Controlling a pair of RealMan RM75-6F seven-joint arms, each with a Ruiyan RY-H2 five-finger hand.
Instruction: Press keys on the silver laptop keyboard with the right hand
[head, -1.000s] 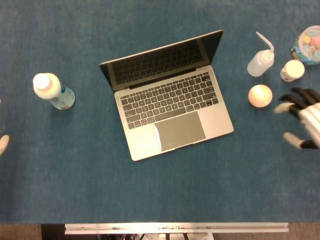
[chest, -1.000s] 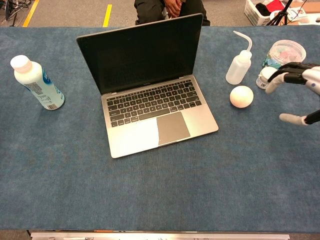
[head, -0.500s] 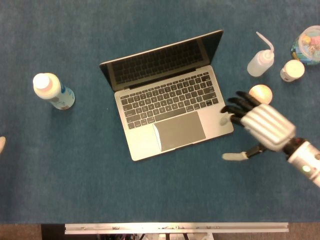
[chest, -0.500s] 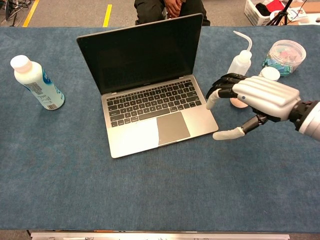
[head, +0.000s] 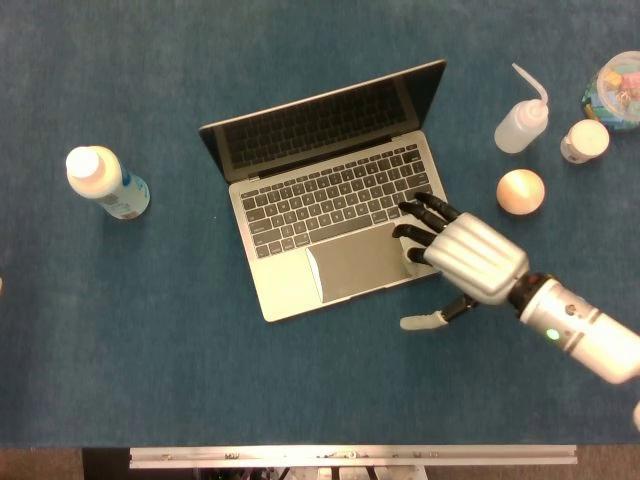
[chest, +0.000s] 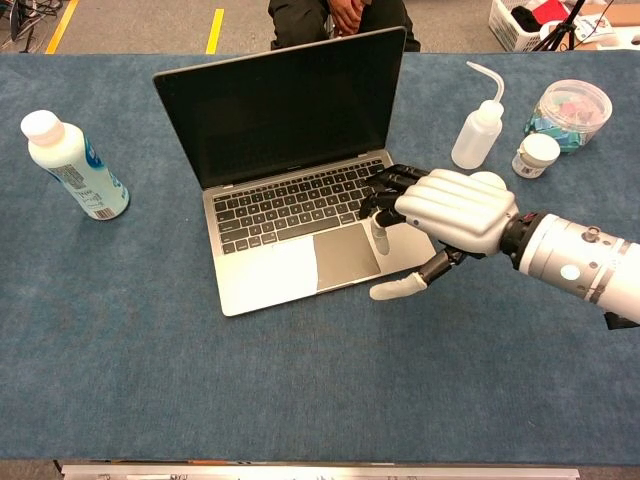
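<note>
The silver laptop (head: 290, 285) (chest: 260, 285) lies open at the middle of the blue table, its screen dark. My right hand (head: 462, 255) (chest: 445, 215) hovers palm down over the laptop's right front corner. Its dark fingers (head: 425, 208) (chest: 385, 183) reach over the right end of the keyboard (head: 330, 195) (chest: 300, 200), with the thumb (head: 425, 321) (chest: 398, 289) stretched out past the laptop's front edge. Whether a fingertip touches a key cannot be told. It holds nothing. My left hand is out of view but for a pale fingertip at the left edge of the head view.
A white bottle with a blue label (head: 105, 184) (chest: 70, 165) lies at the far left. To the right stand a squeeze bottle (head: 522, 122) (chest: 477, 128), an orange-white ball (head: 520, 190), a small white jar (head: 584, 140) (chest: 536, 154) and a clear tub (head: 615, 85) (chest: 568, 110).
My right hand has swept left from the table's right edge, past the ball, onto the laptop's right side. A pale tip at the left edge of the head view is almost gone.
</note>
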